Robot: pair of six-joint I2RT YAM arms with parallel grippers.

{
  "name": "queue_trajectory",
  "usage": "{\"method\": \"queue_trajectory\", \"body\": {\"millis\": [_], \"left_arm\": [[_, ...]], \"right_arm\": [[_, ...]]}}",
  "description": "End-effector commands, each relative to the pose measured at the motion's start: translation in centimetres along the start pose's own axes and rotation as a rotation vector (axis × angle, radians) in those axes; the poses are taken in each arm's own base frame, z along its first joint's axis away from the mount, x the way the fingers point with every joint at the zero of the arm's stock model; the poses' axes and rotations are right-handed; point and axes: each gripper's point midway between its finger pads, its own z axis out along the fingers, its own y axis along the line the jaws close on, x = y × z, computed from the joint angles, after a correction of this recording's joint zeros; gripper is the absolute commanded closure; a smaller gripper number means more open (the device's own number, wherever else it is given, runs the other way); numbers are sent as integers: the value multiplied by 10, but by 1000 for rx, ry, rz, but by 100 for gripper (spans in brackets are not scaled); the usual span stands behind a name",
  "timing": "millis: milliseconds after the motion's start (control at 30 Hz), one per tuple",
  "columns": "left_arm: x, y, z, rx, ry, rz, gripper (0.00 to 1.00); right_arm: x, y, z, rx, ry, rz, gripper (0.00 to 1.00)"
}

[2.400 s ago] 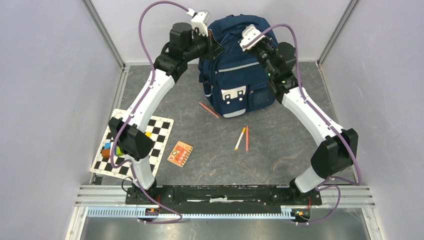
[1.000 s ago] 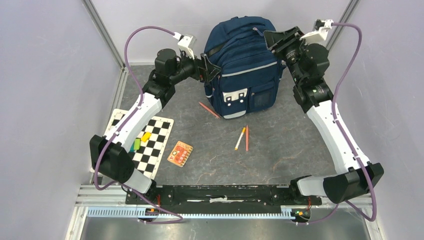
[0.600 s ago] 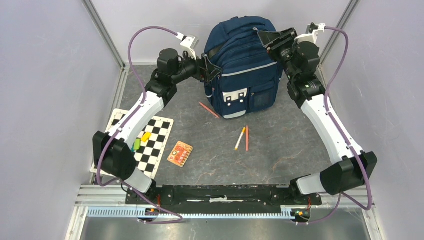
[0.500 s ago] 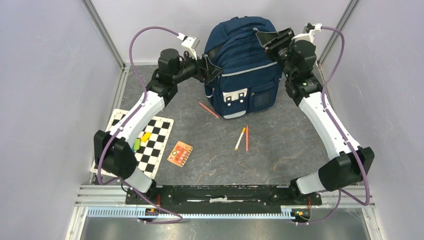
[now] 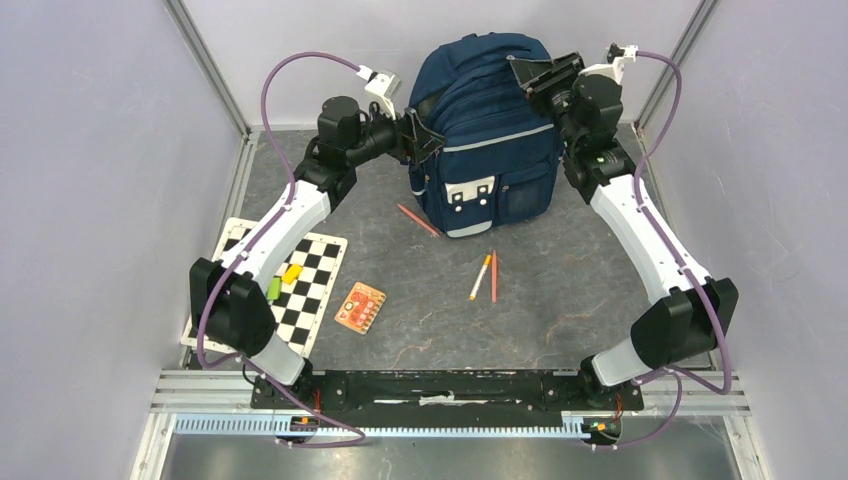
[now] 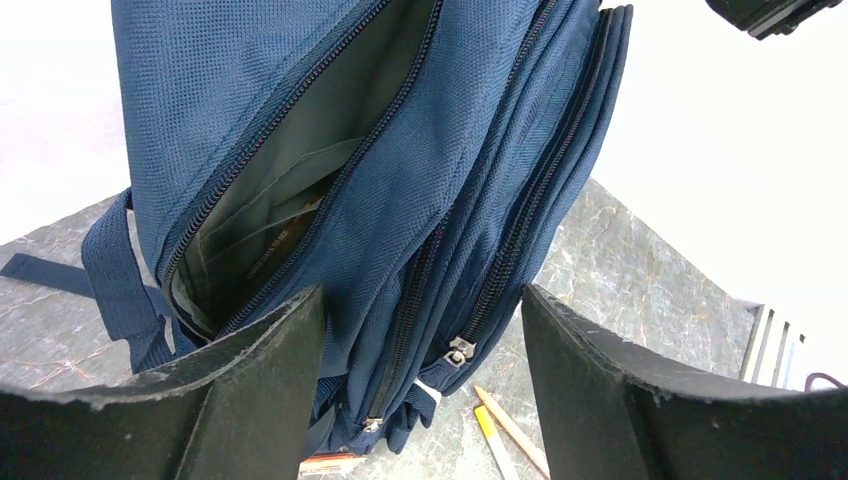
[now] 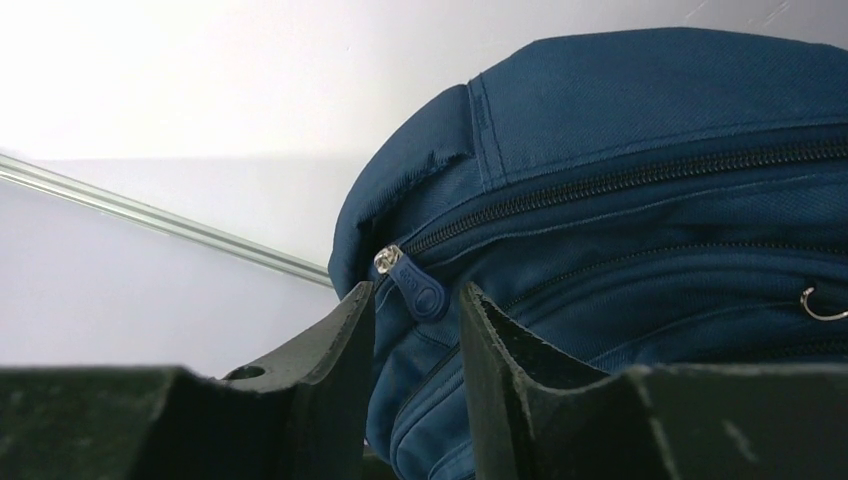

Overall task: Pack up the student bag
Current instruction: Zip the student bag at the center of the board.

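While the bag (image 5: 490, 130) stands at the far end of the worktop (image 5: 560, 300), one compartment unzipped, pens (image 5: 481, 277) lie unpacked; left claw (image 6: 420, 300) gapes empty beside it, right claw (image 7: 417, 300) half-open around a zip pull (image 7: 412, 283).

table (image 5: 560, 300): grey marbled top, under everything
pencil (image 5: 419, 220): red-orange, flat on table, nearest loose item to left gripper (image 5: 430, 140), just base-side of it
pen (image 5: 481, 277): white and yellow, flat, base-side of both grippers, well apart from right gripper (image 5: 522, 70)
second pencil (image 5: 494, 276): orange, just beside pen, roughly parallel; the pair also shows low in the left wrist view, beyond the fingers
card (image 5: 361, 306): orange, patterned, flat, well base-side of left gripper, slightly to its left
checkerboard (image 5: 318, 300): black-white, tilted, far base-side and left of left gripper
yellow block (image 5: 292, 273): on checkerboard
green block (image 5: 273, 289): on checkerboard, just beside yellow block
walls (image 5: 90, 150): pale lilac, behind and outside both grippers
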Motion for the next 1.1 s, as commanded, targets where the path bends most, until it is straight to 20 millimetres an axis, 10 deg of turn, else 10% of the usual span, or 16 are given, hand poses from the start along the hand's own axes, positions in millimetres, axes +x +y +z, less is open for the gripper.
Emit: {"method": "queue_trajectory", "body": {"millis": [0,400,633,1067], "left_arm": [[-21,-6,-1,29,-50,80,26],[-17,-6,-1,26,-38,80,29],[-16,-7,-2,30,-37,87,35],[-21,-12,-2,50,-42,100,81]], "right_arm": [[-29,36,3,-87,-97,3,61],[-37,34,9,-63,-136,-62,71],[-45,37,12,-47,-160,-161,100],[4,70,31,-155,-105,-495,100]]}}
